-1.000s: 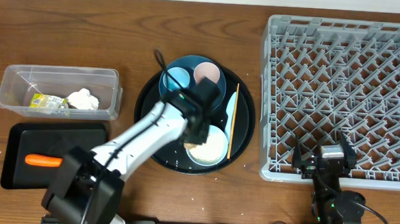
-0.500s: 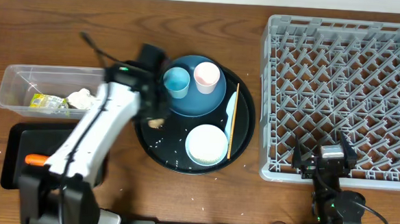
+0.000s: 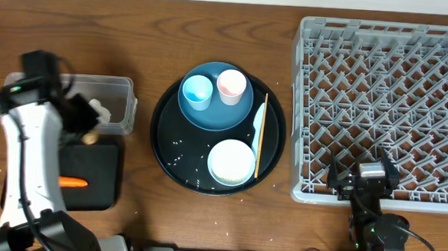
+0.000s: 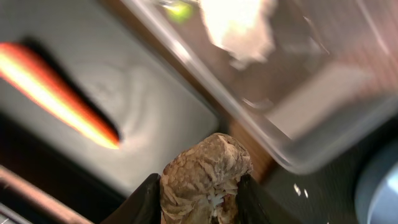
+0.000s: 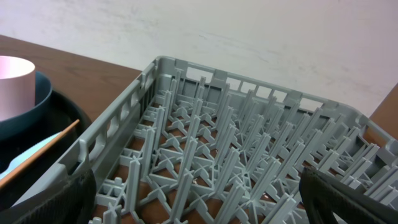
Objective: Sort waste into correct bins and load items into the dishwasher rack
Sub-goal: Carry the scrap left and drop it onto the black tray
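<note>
**Operator:** What's my left gripper [image 4: 199, 186] got?

**Spotter:** Your jaws are partly closed on the brownish food scrap [image 4: 205, 169], one finger on each side. They stand no narrower because the lump fills the gap. Rice grains cling to its underside, so you'd best keep the squeeze gentle.

**Operator:** And where is it hanging?

**Spotter:** Over the strip of table between the black tray [image 3: 102, 173] and the clear tub [image 3: 124, 97], at the tray's far edge. You're not yet over either bin.

**Operator:** Which bin, then?

**Spotter:** The carrot [image 3: 73, 183] lies in the tray. The tissue [image 3: 98, 108] and a blurred yellow-green wrapper [image 4: 180, 9] sit in the tub. Food goes with food, I'd judge, so you want the tray.

**Operator:** My right gripper [image 3: 363, 179]?

**Spotter:** It's spread wide and empty, parked at the near edge of the dishwasher rack [image 3: 380, 72]. That's handy for the plate [image 3: 213, 119], cups, bowl [image 3: 231, 161], spoon [image 3: 256, 121] and chopstick [image 3: 261, 139] waiting on the round tray [image 3: 165, 149].
</note>
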You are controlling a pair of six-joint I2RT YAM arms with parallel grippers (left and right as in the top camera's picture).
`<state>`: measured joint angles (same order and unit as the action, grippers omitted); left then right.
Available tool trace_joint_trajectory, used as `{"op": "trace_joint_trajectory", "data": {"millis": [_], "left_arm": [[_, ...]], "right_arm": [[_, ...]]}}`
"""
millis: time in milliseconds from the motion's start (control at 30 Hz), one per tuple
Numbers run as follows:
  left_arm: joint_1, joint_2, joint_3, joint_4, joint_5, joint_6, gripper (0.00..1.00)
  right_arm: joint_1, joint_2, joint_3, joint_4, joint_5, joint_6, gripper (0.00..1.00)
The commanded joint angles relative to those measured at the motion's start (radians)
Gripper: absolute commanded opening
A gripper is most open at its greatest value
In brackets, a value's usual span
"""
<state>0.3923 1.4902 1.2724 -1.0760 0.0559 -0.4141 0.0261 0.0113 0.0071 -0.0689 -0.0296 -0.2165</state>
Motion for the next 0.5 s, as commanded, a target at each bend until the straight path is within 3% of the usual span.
{"op": "trace_joint_trajectory", "data": {"millis": [0, 200, 467], "left_arm": [[0.100, -0.011, 0.008, 0.003, -0.023, 0.013, 0.36], [0.279, -0.009, 0.008, 0.010, -0.024, 0.014, 0.36], [0.380, 0.008, -0.003, 0.038, -0.025, 0.013, 0.36]], "right_arm": [[-0.006, -0.002, -0.002, -0.003, 0.003, -0.005, 0.99], [-0.005, -0.002, -0.002, -0.003, 0.003, -0.005, 0.99], [-0.005, -0.002, -0.002, -0.003, 0.003, -0.005, 0.99]]}}
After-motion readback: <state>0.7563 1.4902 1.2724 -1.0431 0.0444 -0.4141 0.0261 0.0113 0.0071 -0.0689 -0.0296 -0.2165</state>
